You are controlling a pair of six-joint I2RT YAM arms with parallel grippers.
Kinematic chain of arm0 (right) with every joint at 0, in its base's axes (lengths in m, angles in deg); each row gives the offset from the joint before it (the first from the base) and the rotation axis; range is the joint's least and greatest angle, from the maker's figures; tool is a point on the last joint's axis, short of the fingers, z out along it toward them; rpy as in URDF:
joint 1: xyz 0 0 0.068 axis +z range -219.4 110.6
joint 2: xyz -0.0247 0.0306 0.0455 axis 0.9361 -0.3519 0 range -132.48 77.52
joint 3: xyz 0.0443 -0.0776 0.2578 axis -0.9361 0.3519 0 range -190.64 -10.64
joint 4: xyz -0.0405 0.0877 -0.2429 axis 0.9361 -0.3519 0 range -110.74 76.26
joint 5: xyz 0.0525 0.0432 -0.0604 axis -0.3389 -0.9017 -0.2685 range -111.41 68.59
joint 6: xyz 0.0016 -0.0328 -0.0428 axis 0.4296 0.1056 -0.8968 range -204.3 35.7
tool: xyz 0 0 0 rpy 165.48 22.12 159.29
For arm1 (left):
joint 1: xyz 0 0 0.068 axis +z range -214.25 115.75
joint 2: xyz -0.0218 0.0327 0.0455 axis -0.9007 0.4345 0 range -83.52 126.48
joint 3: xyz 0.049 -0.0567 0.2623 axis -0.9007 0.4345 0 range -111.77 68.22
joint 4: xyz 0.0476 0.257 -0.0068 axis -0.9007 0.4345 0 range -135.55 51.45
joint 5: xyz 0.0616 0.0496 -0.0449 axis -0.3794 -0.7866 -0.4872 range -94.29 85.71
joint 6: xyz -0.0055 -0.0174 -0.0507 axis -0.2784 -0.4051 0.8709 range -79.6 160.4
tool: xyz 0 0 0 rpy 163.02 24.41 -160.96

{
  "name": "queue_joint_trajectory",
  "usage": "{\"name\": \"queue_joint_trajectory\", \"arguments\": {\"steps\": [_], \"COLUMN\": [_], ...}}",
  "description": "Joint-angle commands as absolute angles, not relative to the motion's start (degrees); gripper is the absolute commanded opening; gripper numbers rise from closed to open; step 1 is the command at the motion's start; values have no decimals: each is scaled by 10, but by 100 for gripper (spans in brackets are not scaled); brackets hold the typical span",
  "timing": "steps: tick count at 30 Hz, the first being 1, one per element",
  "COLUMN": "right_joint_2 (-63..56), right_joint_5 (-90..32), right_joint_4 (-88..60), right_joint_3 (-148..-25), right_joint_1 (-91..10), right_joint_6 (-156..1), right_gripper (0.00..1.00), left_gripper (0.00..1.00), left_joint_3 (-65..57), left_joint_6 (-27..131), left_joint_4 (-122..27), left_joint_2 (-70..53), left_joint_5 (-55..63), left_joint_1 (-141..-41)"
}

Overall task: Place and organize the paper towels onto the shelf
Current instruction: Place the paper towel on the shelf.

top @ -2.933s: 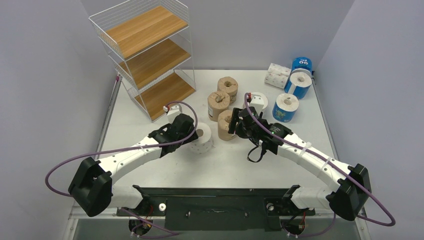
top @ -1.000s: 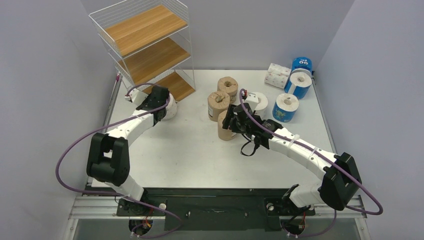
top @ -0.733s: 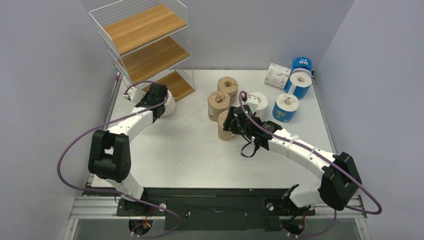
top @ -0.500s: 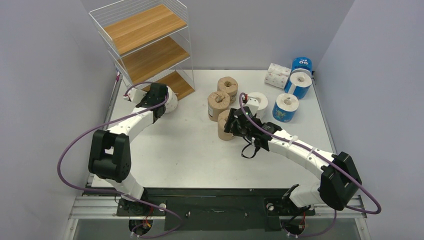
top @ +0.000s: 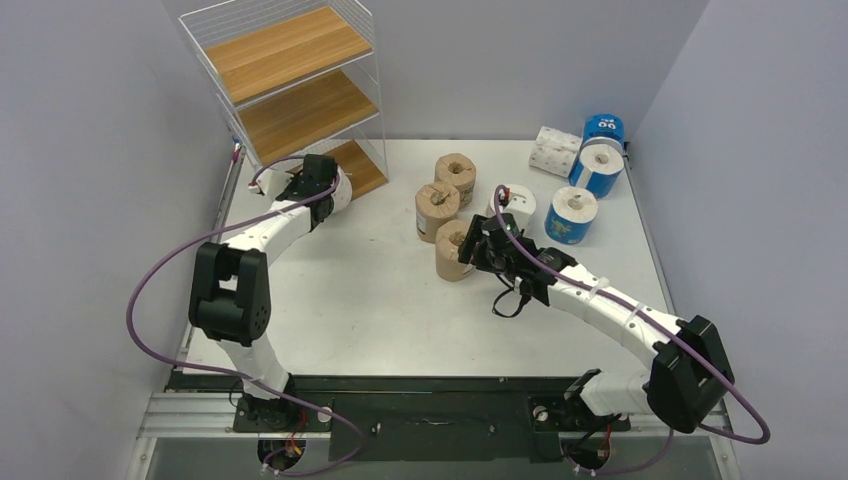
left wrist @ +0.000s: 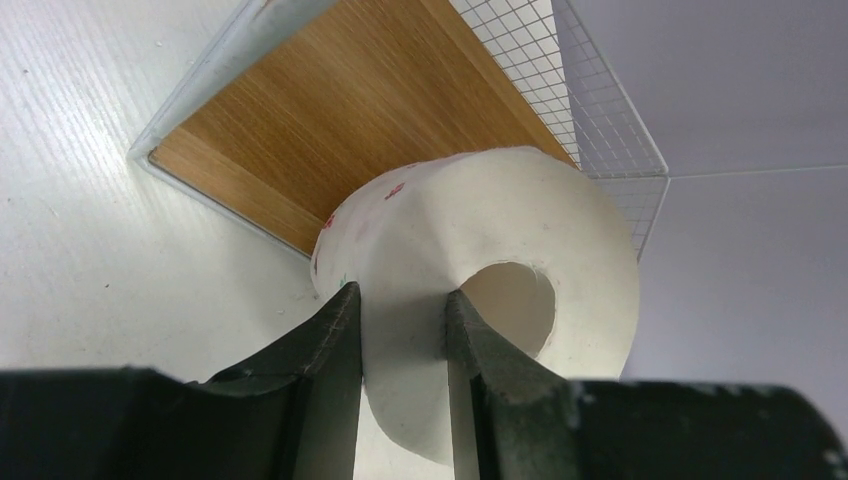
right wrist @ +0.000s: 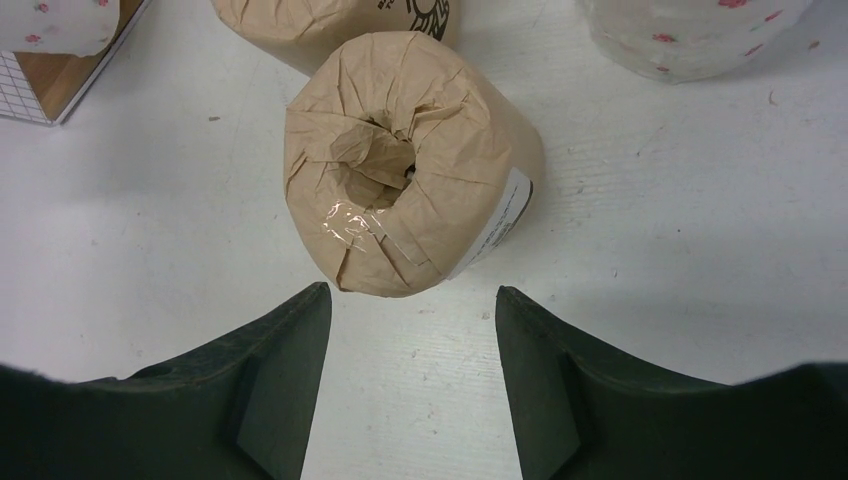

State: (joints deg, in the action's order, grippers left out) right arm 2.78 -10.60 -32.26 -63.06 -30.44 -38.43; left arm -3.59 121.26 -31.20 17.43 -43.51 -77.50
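Paper towels point(top: 437, 208) stand loose on the table point(top: 380, 310) and none sits on the shelf point(top: 300, 95) yet, so the task looks to be at its first placing. Nearest the bases, the right gripper point(right wrist: 410, 300) hangs with its jaws spread wide just short of the nearest brown roll point(right wrist: 400, 165), which stands upright with its crumpled end up. Nothing is gripped there. The next move for that arm likely calls for bringing the fingers astride the roll before closing. Two more brown rolls point(top: 455, 170) stand just behind it, close enough to crowd a finger.

Farther left, the left gripper point(left wrist: 400, 305) is clamped on the wall of a white roll point(left wrist: 480, 230), with one finger outside and one at the core hole. It holds the roll at the front edge of the bottom board point(left wrist: 340, 120); whether the roll is lifted cannot be told. The roll must pass the wire edge and go under the middle tier, then be let go. Beyond, blue rolls point(top: 570, 215) and a flowered white pack point(top: 555, 150) wait at the far right.
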Motion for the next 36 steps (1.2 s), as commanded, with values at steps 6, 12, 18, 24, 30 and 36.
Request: {"name": "queue_joint_trajectory", "arguments": {"steps": [6, 12, 18, 24, 30, 36], "right_joint_2": [59, 64, 67, 68, 75, 75], "right_joint_5": [-117, -121, -124, -124, -123, -123], "right_joint_4": [-307, -308, -310, -310, -310, -324], "right_joint_3": [-619, -616, -616, -619, -620, -639], "right_joint_1": [-324, -331, -334, -334, -334, -334], "right_joint_6": [-391, -393, -394, -394, -395, -409], "right_gripper": [57, 57, 57, 57, 57, 58], "left_gripper": [18, 37, 58, 72, 83, 93], "left_joint_3": [-99, -111, -99, -83, -52, 10], "left_joint_6": [1214, 1199, 1185, 1169, 1147, 1122], "left_joint_4": [-329, -338, -353, -365, -374, -365], "left_joint_2": [207, 225, 220, 198, 162, 96], "left_joint_5": [-451, -435, -417, -404, -372, -317], "left_joint_1": [-759, -760, -760, -760, -760, -764]}}
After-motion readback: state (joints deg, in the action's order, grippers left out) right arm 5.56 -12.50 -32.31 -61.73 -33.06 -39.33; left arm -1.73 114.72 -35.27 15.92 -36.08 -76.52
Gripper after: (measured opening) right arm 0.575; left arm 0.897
